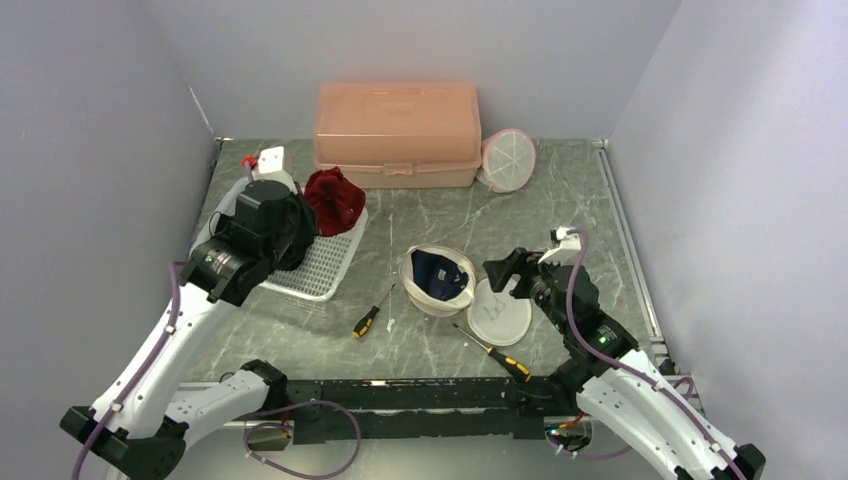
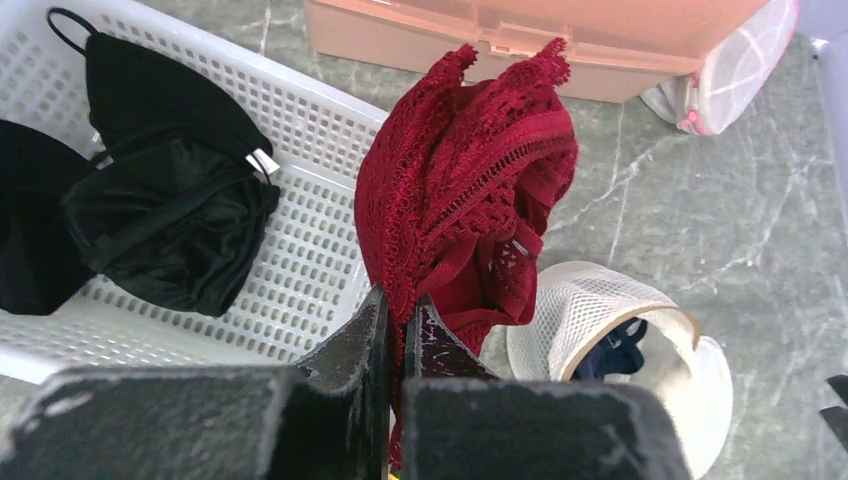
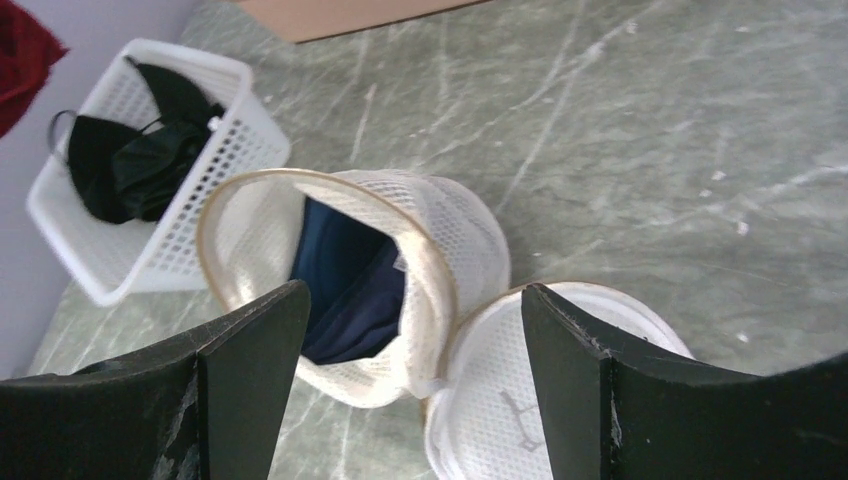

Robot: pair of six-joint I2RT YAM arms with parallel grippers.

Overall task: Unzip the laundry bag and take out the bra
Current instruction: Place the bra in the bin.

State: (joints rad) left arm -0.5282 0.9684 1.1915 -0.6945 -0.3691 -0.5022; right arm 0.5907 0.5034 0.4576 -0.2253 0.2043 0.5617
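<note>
Now the left gripper [image 2: 398,330] is clamped tight on the red bra [image 2: 470,190], lace bunched just past its tips, basket [image 2: 310,250] beyond. Right gripper [image 3: 415,300] spread wide, holding nothing; just beyond its fingers the bag [image 3: 450,230] lies unzipped, navy bra [image 3: 345,275] inside.

— We get bright, even light from above; shadows on the bench [image 1: 560,200] are short and soft.
— We agree; in our wrist views the near jaws go dark and blurred.
</note>
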